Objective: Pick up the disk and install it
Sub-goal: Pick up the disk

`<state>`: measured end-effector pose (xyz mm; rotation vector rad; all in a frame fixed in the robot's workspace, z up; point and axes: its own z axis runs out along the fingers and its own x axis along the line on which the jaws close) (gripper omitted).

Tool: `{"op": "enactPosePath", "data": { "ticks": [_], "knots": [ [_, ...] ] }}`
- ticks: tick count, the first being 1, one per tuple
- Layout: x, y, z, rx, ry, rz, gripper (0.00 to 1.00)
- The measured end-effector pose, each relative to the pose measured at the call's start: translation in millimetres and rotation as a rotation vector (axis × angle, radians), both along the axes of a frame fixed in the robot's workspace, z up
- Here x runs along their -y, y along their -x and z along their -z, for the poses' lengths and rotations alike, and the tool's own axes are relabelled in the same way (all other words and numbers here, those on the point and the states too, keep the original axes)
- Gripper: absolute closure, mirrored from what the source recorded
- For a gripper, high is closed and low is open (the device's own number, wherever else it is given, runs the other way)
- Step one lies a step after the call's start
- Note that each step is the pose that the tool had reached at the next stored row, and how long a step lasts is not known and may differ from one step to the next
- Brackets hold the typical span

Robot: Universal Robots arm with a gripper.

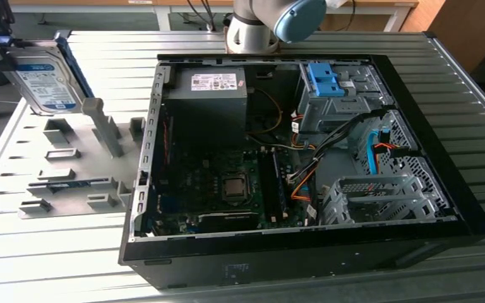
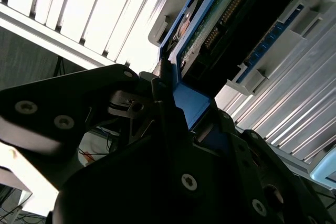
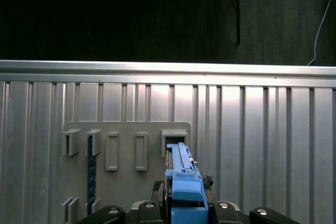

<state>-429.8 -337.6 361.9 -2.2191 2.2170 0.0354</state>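
Exterior view: an open computer case (image 1: 268, 265) lies on a slatted metal desk (image 1: 444, 76), and a gray holder plate (image 1: 65, 189) with upright slots lies just beside it, at the exterior view's left.

Disk: the disk (image 1: 47, 82) hangs at the far corner on the exterior view's left, above the far end of the holder plate. Its label faces the camera and it is tilted, not upright. It seems to be clear of the slots, but its lower edge is near a gray post (image 1: 93, 110).

End effector: the end effector (image 1: 5, 50) is clenched on the blue handle at the upper end of the disk. In the second wrist view a dark finger (image 2: 167, 103) presses on each side of this handle (image 2: 191, 106), and the circuit side of the disk (image 2: 220, 19) goes away from it.

First wrist view: the disk (image 3: 178, 161) shows edge-on, in line with one empty slot (image 3: 176, 139) of the plate.

Step in hand: I judge that it is the carrying of the disk from the holder to the case.

To do it well: the hold is only on the plastic handle, so the disk can swing; a slow move with a steady wrist is safer. The disk should pass over the gray post and the near wall of the case. The loose cables (image 1: 310, 170) beside the metal drive cage (image 1: 377, 196) may catch the blue rails.
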Motion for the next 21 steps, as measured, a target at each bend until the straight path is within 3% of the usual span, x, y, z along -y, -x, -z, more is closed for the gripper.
{"op": "enactPosePath", "data": {
  "ticks": [21],
  "knots": [
    [0.0,0.0,-9.4,0.0000,0.0000,0.000,0.64]
  ]
}}
